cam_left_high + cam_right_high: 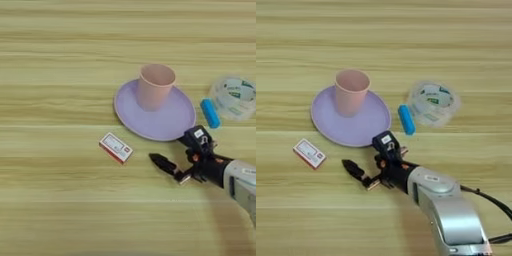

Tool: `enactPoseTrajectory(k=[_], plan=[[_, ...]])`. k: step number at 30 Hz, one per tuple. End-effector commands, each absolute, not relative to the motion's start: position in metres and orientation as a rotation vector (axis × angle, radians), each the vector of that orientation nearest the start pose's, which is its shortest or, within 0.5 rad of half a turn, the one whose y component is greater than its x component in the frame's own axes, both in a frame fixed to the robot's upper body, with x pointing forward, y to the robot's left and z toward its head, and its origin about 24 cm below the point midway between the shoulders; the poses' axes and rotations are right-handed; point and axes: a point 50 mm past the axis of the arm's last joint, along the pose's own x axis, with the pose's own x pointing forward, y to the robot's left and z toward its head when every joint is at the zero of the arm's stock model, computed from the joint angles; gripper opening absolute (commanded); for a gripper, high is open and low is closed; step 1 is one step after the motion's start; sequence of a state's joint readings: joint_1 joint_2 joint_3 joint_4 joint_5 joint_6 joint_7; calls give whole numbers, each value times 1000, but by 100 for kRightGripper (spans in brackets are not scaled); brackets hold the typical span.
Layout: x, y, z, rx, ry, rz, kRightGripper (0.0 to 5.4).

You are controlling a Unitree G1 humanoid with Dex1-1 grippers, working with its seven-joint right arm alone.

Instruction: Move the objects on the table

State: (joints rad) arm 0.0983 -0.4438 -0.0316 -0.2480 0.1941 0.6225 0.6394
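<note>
I have the claw [370, 160] low over the tabletop [55, 215], its two black fingers spread wide apart with nothing between them: one finger reaches out to my left toward the packet, the other sits up by the near rim of the plate. The packet [116, 148] lies flat on the bare wood, near the lower finger's tip but apart from it, on the left of the claw and just off the plate's near-left edge. I judge it light and stiff, thin enough that it will be awkward to lift off the wood; I would pinch it across its short sides, or tip up one edge first. The plate [172, 122] is wide and shallow, probably light plastic and slick, so the only hold is its rim, and it may slide when nudged. The pink cup [155, 86] stands upright on the plate's far-left part; it looks light and tippy, best taken around the wall near the lip. To the right of the plate lie a small blue cylinder [406, 119] and a clear roll of tape [433, 103], close together.
</note>
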Motion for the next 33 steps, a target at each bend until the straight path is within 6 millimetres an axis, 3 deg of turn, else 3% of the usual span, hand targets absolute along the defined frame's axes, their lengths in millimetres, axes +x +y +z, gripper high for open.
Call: enactPoseTrajectory(k=[1,19,33], plan=[[228,-201,50,-122,471,576,537],[203,-197,60,-172,439,714,537],[206,-162,61,-175,404,892,537]])
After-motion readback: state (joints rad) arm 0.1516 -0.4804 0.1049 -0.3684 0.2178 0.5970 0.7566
